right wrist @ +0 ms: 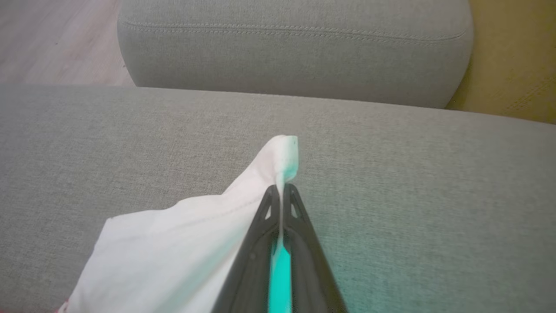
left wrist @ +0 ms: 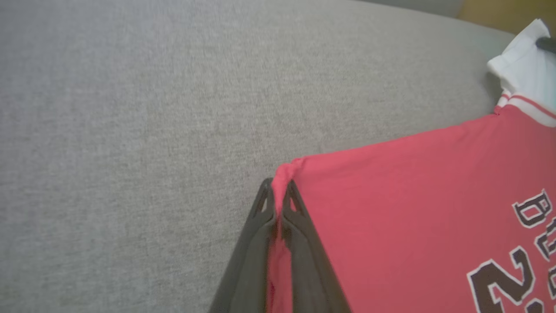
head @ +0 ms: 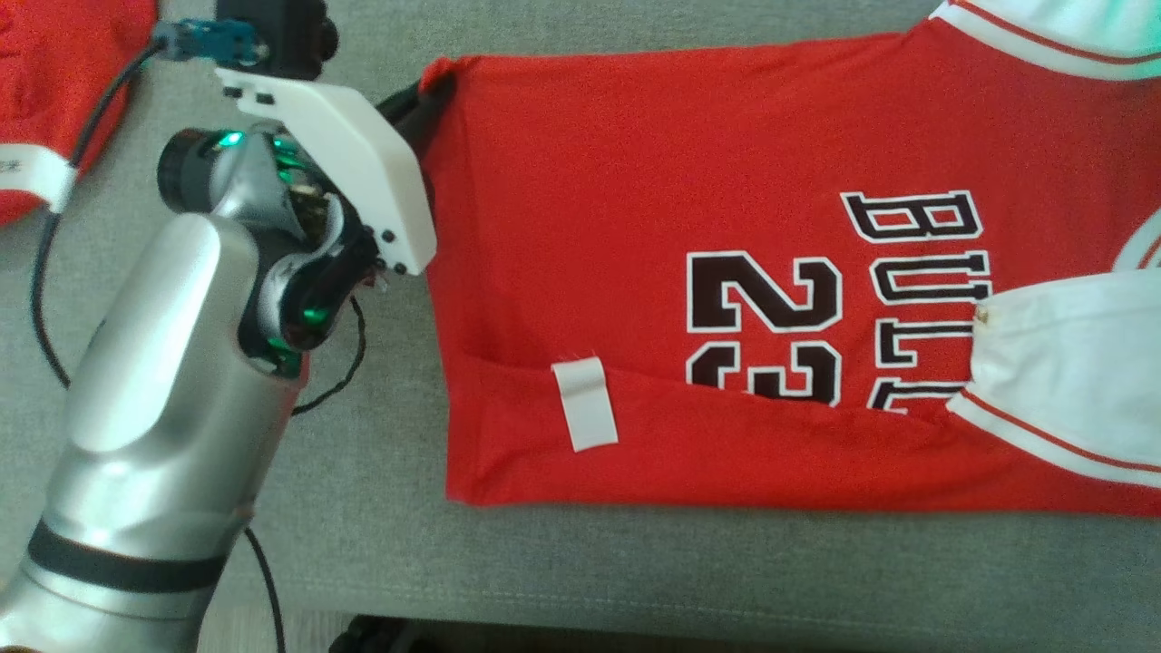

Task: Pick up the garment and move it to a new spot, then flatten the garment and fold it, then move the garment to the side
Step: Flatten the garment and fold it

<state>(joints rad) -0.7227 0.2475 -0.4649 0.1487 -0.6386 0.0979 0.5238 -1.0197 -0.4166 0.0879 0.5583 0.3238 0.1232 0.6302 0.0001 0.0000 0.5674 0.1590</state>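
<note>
The garment is a red jersey with white sleeves and black "BULLS 23" print, spread on the grey cushion. Its near edge is folded up over the print, with a white label on that fold. At the garment's far left corner my left gripper is shut on the red hem. In the left wrist view the left gripper pinches that red corner between its dark fingers. My right gripper is shut on the tip of a white sleeve.
Another red garment with a white tag lies at the far left. A black cable trails beside my left arm. The cushion's front edge runs along the bottom. A second grey cushion and wood floor lie beyond.
</note>
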